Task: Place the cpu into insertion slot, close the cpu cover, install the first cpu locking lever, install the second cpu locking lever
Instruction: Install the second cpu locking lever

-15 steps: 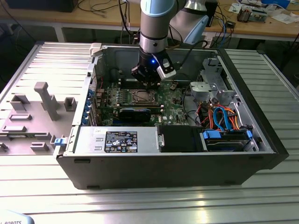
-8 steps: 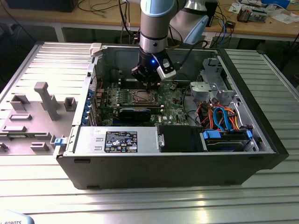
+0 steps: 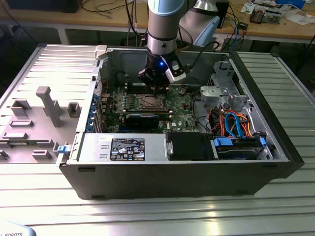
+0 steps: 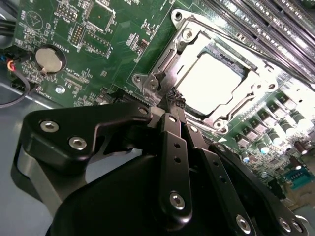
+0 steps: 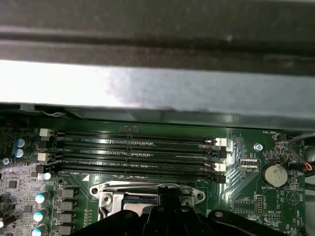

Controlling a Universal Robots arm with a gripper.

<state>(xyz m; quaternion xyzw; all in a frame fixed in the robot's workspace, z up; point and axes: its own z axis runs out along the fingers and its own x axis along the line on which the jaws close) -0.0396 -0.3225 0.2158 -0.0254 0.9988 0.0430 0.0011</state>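
1. While the open computer case holds the green board, the cpu lies flat in the insertion slot at the board's middle.
2. The cpu cover lies closed around the chip.
3. The gripper, fingers pinched together with nothing between them, touches the slot's rim beside a corner.
4. Memory slots run along the board's far edge.

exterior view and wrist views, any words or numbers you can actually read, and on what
Black sticker with white print on the grey metal box at the case front: too small to read.
White lettering on the green circuit board, in both wrist views: too small to read reliably.
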